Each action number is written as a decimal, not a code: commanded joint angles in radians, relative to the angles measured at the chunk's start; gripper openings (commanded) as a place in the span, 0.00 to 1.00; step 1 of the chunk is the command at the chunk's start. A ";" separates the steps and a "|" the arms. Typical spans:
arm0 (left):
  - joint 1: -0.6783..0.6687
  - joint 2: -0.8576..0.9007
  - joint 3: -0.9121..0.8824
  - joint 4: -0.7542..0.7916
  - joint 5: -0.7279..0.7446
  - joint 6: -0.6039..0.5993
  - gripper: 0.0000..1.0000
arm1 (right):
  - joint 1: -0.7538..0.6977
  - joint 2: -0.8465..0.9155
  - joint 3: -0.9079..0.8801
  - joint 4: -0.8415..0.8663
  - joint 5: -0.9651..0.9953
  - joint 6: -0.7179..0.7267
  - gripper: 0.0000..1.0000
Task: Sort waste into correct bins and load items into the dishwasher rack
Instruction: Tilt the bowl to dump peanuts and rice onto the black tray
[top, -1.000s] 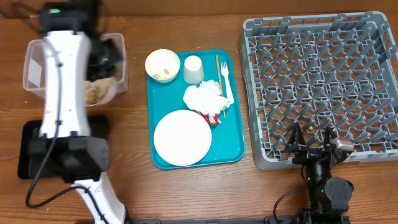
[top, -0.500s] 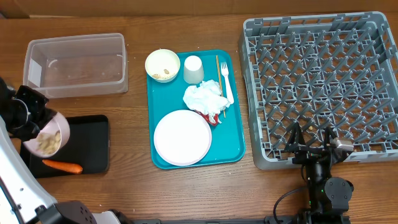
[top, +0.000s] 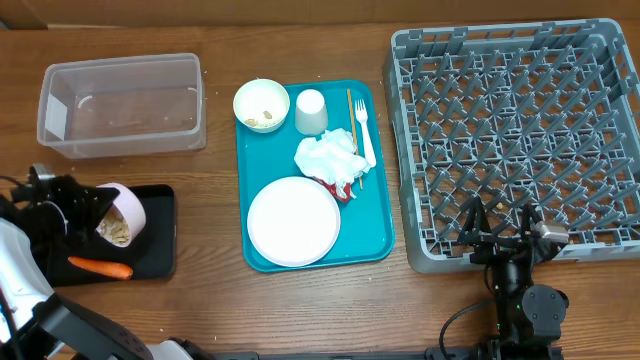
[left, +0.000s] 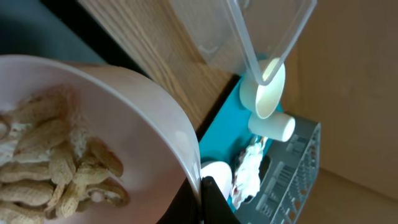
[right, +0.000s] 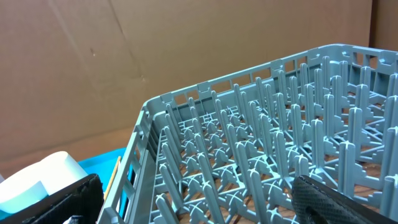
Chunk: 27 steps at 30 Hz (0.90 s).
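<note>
Left jaws gripped a small pink bowl (top: 122, 213) of beige food bits (left: 56, 168), tilted over the black tray (top: 162, 245) | carrot (top: 100, 267) lay in that tray | right jaws stood wide, holding nothing, at the dishwasher rack (top: 520, 130) near edge | plate (top: 293, 221), cup (top: 311, 111) and napkin (top: 328, 157) sat on the teal tray (top: 372, 225).

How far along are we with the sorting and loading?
Done: the carrot lies in the black tray. In hand: the left pincer holds a bowl of food bits, tilted over that tray. Left: the second bowl, cup, chopstick, fork, napkin and plate sit on the teal tray; nothing is in the rack yet.
</note>
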 joint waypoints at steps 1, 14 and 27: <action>0.034 0.003 -0.076 0.087 0.205 0.082 0.04 | -0.004 -0.007 -0.010 0.006 -0.002 -0.006 1.00; 0.195 0.227 -0.118 0.110 0.535 0.179 0.04 | -0.004 -0.007 -0.010 0.006 -0.002 -0.006 1.00; 0.211 0.245 -0.118 0.103 0.696 0.093 0.06 | -0.004 -0.007 -0.010 0.006 -0.002 -0.006 1.00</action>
